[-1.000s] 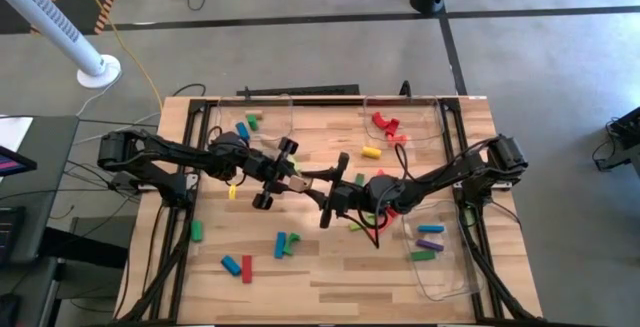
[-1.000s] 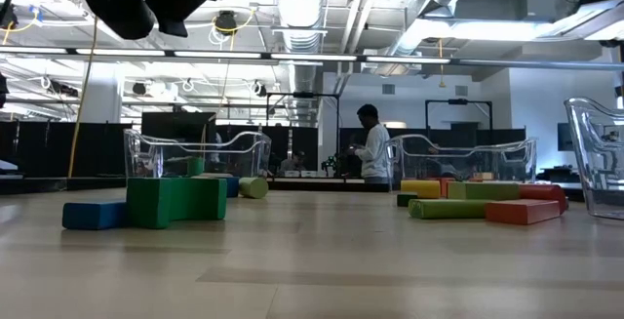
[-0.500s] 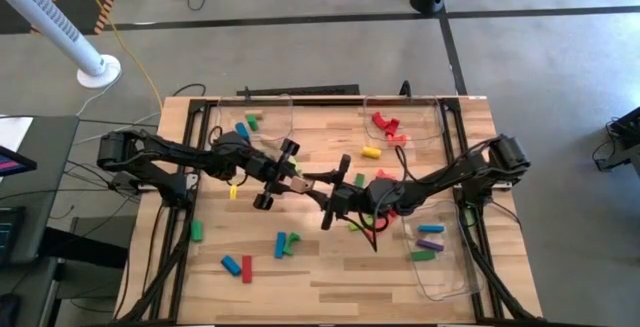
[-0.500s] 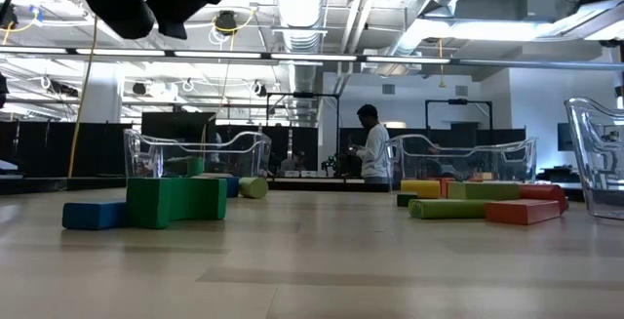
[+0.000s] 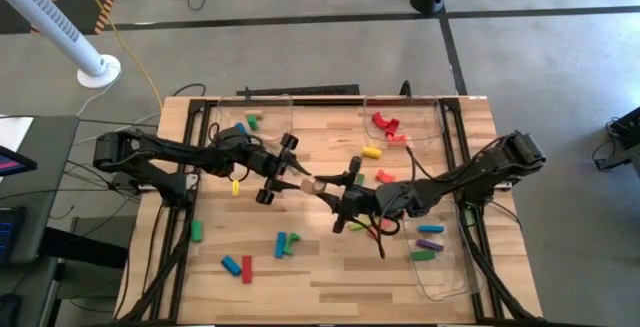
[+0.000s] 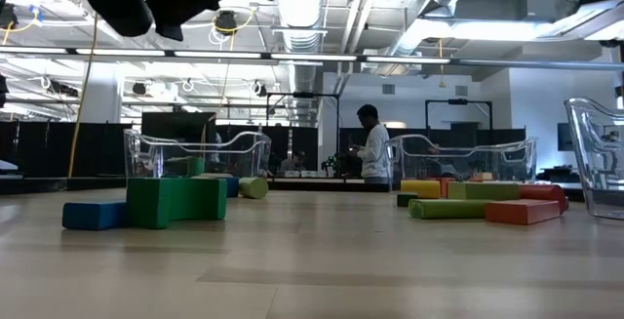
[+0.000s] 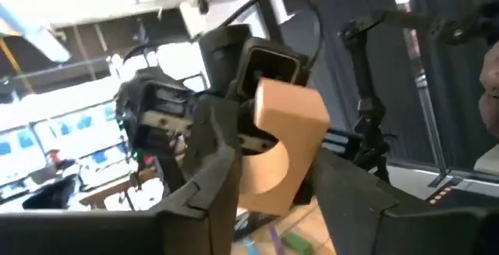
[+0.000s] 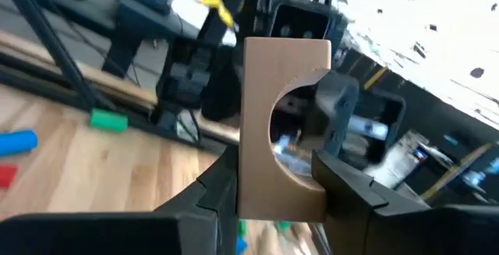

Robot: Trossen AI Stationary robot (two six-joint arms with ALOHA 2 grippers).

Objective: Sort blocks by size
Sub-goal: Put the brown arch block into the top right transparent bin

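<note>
Claws meet above the middle of the desk in the high view. The right claw is clenched on a tan arch block, and its wrist view shows the block upright between its fingers, cut-out side facing right. The left claw sits at the block's other end. Its own view has the same block right in front of it, and it is opening to release it.

Loose pieces lie all around:
- a yellow cylinder and an orange-red block right of centre
- a small yellow piece under the left arm
- a green block at the left edge
- a blue and green pair lower centre
- a blue bar beside a red bar below those

Three clear trays hold sorted pieces:
- the upper left tray has blue and green ones
- the upper right tray has red ones
- the lower right tray has blue, purple and green bars

Both arms cross the desk's middle, covering a few pieces beneath the right one. In the low view a person stands far behind the desk.

Against a second ago, the right arm has slid toward the right of the frame, uncovering the orange-red block. The left claw has barely moved. The loose pieces have not moved.
</note>
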